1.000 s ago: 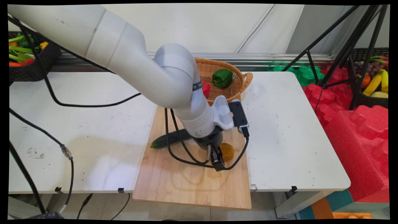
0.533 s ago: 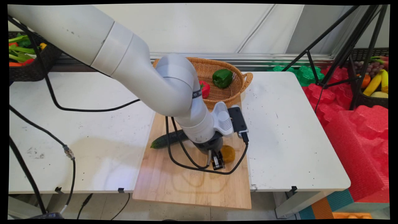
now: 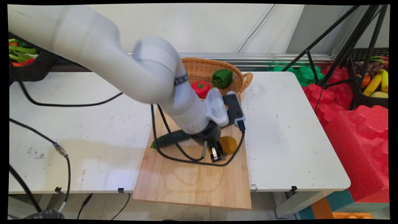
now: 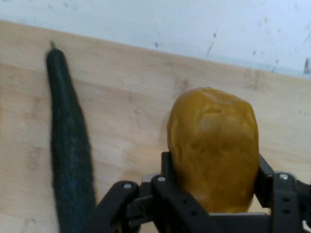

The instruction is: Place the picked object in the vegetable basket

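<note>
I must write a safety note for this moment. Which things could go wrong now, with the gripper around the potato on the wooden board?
1. The potato is rounded and smooth-looking and sits between the fingers of the gripper; it could slip or roll out.
2. The cucumber lies close beside it on the cutting board; a sideways motion may knock it.
3. A black cable loops low over the board beside the gripper and might snag or drag something.
</note>
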{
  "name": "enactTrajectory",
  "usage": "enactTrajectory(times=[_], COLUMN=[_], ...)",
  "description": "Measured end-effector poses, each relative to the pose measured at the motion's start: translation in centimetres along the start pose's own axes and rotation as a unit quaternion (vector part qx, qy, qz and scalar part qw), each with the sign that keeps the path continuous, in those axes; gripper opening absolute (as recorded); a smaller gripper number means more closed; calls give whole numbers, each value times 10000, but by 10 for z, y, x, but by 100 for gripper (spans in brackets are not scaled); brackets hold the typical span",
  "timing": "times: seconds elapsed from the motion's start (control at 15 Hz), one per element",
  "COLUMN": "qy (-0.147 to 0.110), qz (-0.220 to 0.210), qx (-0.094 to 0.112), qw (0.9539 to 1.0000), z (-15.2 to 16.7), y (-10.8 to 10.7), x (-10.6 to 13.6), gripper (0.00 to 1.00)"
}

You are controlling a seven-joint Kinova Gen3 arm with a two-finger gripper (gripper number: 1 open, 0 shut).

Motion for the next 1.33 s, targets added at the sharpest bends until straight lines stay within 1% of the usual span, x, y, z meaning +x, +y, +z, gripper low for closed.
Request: enactTrajectory(times=[0.07,0.2,0.33,0.53,0.67,0.73,0.8,0.93,1.07,1.13,1.27,1.33], qy=[66,271,470,784,949,993,1014,1014,938,878,773,736], qz=[-3,42,14,-182,-391,-496,-571,-838,-1103,-1261,-1488,-1555], qx=[9,67,171,433,680,797,874,1144,1410,1556,1753,1810], qw=[10000,9996,9987,9958,9924,9906,9894,9847,9794,9758,9701,9683], z=[-8,-34,-58,-87,-100,-104,-106,-108,-105,-101,-93,-90], y=[-2,-11,-24,-50,-73,-84,-91,-118,-148,-165,-189,-197], x=[1,6,12,22,29,31,32,33,30,28,24,23], gripper=[0,0,0,0,0,0,0,0,0,0,0,0])
